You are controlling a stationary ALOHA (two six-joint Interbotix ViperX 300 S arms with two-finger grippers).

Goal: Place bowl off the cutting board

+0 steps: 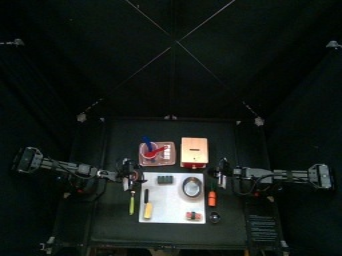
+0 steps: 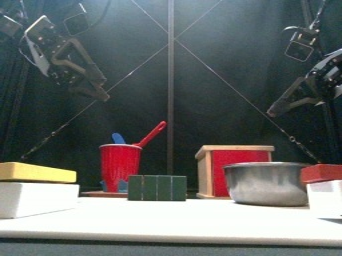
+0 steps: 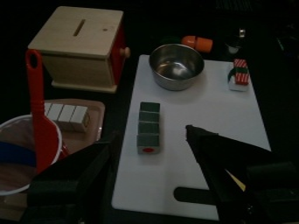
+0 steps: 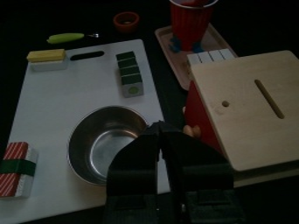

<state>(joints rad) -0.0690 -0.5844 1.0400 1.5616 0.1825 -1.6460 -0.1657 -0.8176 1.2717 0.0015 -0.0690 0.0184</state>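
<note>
Bowl sits untouched on the cutting board, both arms hanging above it.

Top view: the bowl (image 1: pixel 194 188) rests on the cutting board (image 1: pixel 171 209), which lies toward the tabletop's (image 1: pixel 114 135) front edge; the bowl is on the board's right half, with the left end effector (image 1: pixel 130 173) and right end effector (image 1: pixel 221 172) hovering at either side. Front view: the bowl looks like thin metal with a smooth, shiny wall, so I judge it light, stiff and slippery; the rim is the place to pinch. Left wrist view: its fingers (image 3: pixel 228 162) are spread wide, holding nothing. Right wrist view: its fingers (image 4: pixel 170 157) are pressed together just over the bowl's near rim, gripping nothing.
</note>
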